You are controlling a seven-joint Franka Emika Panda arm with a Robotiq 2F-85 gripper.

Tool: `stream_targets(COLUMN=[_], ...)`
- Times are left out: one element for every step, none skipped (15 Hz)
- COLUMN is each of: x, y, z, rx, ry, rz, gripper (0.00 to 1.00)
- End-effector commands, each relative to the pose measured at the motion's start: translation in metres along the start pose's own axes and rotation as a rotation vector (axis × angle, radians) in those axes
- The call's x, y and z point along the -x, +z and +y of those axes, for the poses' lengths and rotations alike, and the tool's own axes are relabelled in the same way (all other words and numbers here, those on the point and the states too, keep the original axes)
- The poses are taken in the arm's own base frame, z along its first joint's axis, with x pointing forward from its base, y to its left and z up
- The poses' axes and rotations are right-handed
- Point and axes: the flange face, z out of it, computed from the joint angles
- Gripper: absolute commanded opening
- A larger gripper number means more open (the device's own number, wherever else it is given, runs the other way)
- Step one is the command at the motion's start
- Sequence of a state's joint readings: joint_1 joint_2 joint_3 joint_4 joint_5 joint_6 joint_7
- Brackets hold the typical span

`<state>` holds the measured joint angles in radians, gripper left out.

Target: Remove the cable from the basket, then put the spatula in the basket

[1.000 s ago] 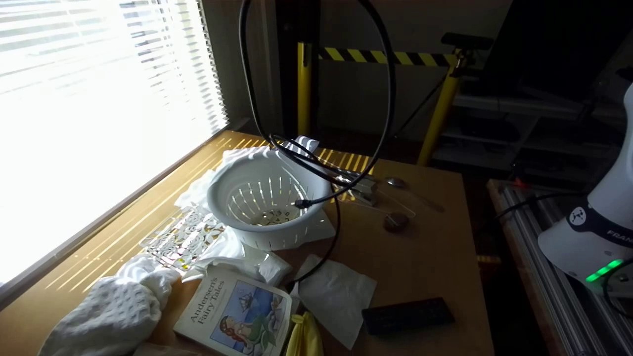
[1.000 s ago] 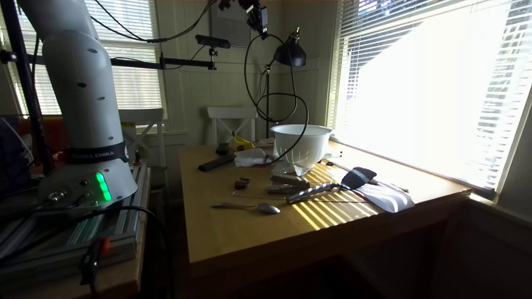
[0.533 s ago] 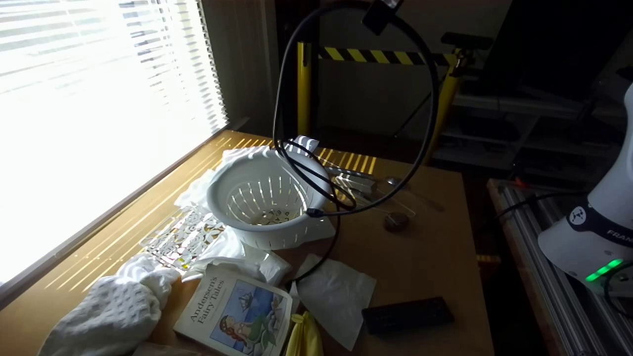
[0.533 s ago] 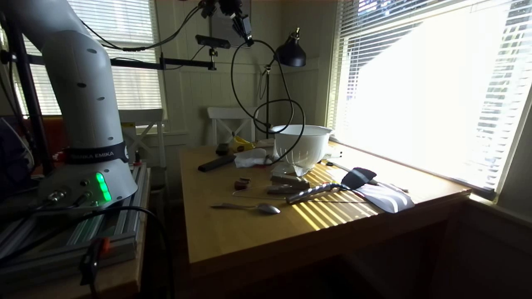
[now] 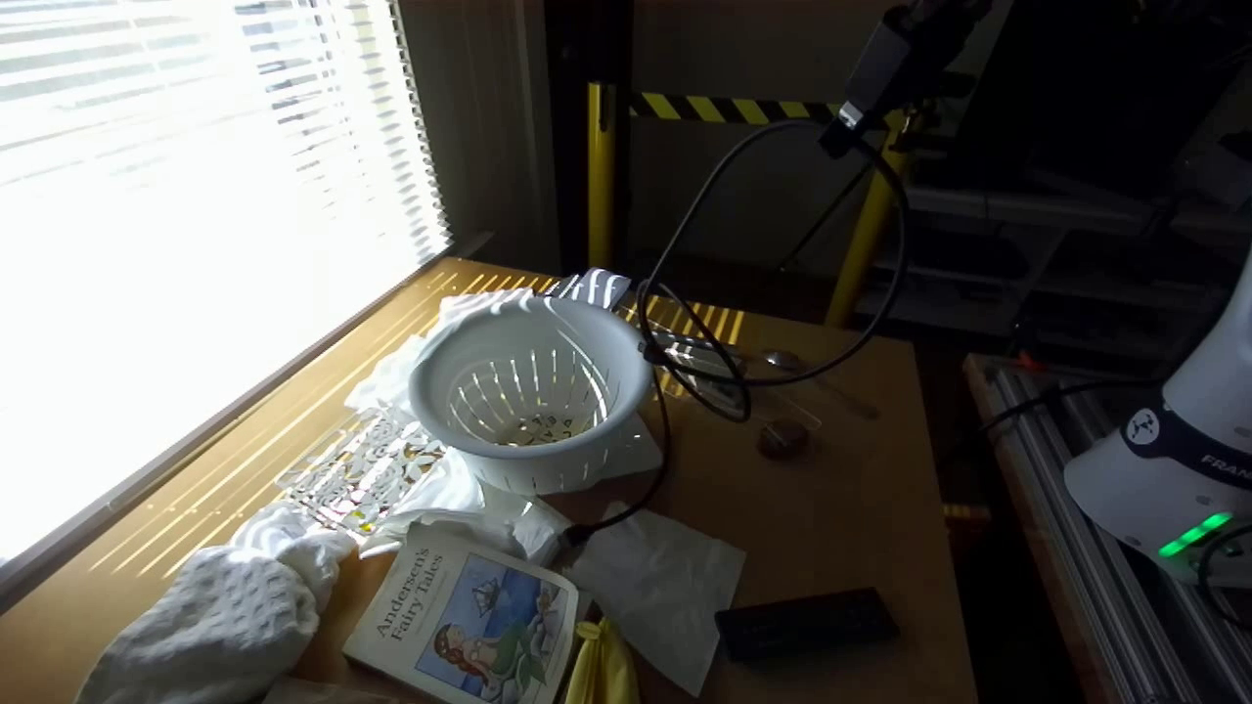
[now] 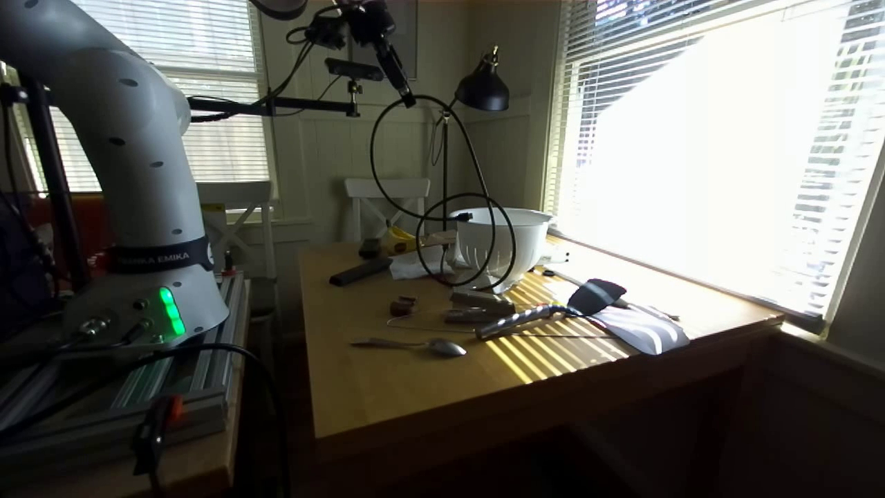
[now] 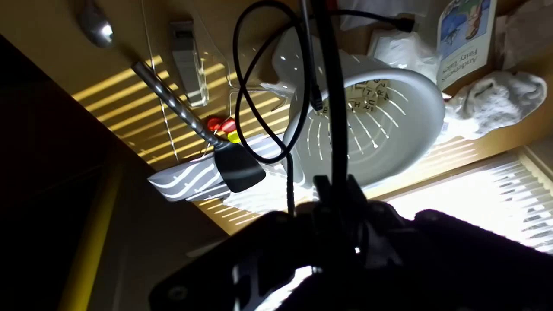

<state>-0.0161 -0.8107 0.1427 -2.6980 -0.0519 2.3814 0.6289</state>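
My gripper [image 7: 339, 183] is shut on the black cable [image 7: 335, 86] high above the table, and in an exterior view the gripper [image 5: 838, 137] hangs over the side away from the window. Loops of the cable [image 5: 902, 244] dangle beside the white basket [image 5: 533, 471]. One plug end hangs by the basket's rim; another plug [image 5: 575, 534] rests near the book. No cable shows inside the basket, where letter tiles [image 7: 367, 97] are seen in or through the bottom. The spatula lies on the table beyond the basket, its black head [image 7: 237, 166] on a striped cloth, its handle [image 6: 515, 321] patterned.
Around the basket lie a spoon [image 6: 442, 347], a black remote-like block [image 5: 807, 626], a book [image 5: 509, 606], a white cloth [image 5: 210, 606], white paper [image 5: 675, 587] and a yellow item [image 5: 604, 665]. A bright window borders one table edge. A lamp [image 6: 484, 90] stands behind.
The gripper has come down and away from the window, carrying the cable. Its loops and hanging plug have shifted from over the basket's opening to its side. The plug near the book has shifted slightly.
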Motion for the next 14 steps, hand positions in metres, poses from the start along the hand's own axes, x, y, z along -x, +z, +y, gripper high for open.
stream_targets(x=[-0.025, -0.033, -0.041, -0.052, -0.059, -0.039, -0.045, -0.049, -0.052, -0.053, -0.057, -0.061, -0.066, -0.068], y=[0.026, 0.035, 0.045, 0.055, 0.068, 0.045, 0.054, 0.062, 0.068, 0.07, 0.076, 0.082, 0.09, 0.094], z=[0.06, 0.078, 0.089, 0.094, 0.096, 0.094, 0.099, 0.101, 0.101, 0.099, 0.089, 0.087, 0.087, 0.086], rx=[-0.002, -0.002, -0.009, -0.042, -0.085, -0.033, -0.052, -0.057, -0.055, -0.055, -0.061, -0.085, -0.095, -0.105], ry=[0.204, 0.262, 0.319, 0.366, 0.396, 0.337, 0.363, 0.377, 0.382, 0.382, 0.399, 0.429, 0.475, 0.501], rz=[-0.031, -0.048, -0.061, -0.079, -0.091, -0.062, -0.072, -0.081, -0.089, -0.092, -0.117, -0.147, -0.183, -0.211], gripper=[0.02, 0.02, 0.02, 0.02, 0.02, 0.09, 0.09, 0.09, 0.09, 0.02, 0.02, 0.02, 0.02, 0.02])
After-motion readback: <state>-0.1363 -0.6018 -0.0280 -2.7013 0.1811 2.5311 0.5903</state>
